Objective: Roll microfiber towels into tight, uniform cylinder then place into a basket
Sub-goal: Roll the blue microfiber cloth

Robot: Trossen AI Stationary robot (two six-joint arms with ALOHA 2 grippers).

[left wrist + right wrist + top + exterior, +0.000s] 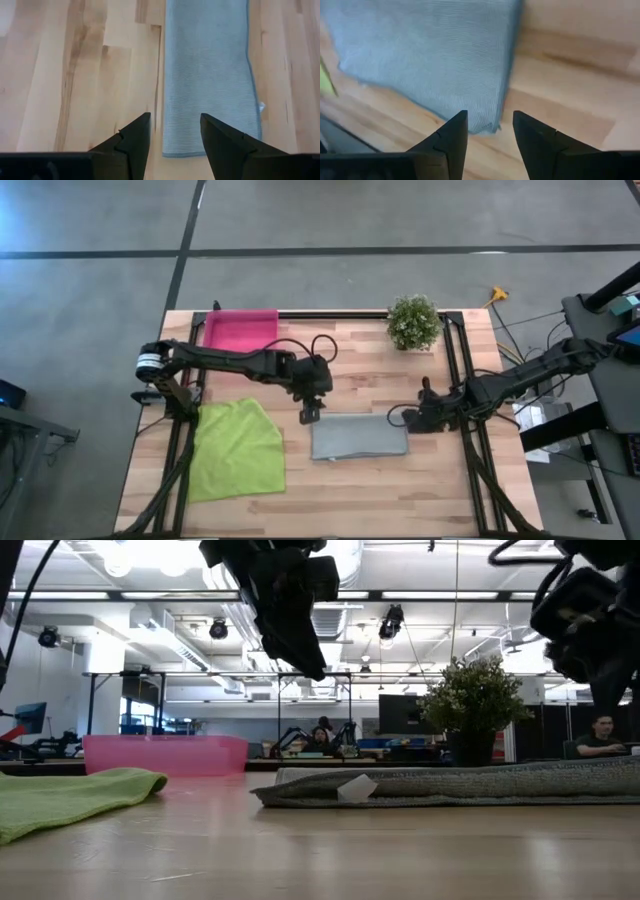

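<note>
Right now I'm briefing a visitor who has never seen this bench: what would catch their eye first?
Probably the lime green towel, lying spread and rumpled at the table's front left. Next comes the grey towel, folded into a flat strip at centre front, with the left gripper above one end and the right gripper at the other, both with open jaws. The pink basket waits at the back left.

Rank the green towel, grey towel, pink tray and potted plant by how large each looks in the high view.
1. Green towel, spread out, clearly largest.
2. Grey towel, folded into a strip, and the pink tray look about alike; I won't rank them.
3. Potted plant, smallest.
</note>
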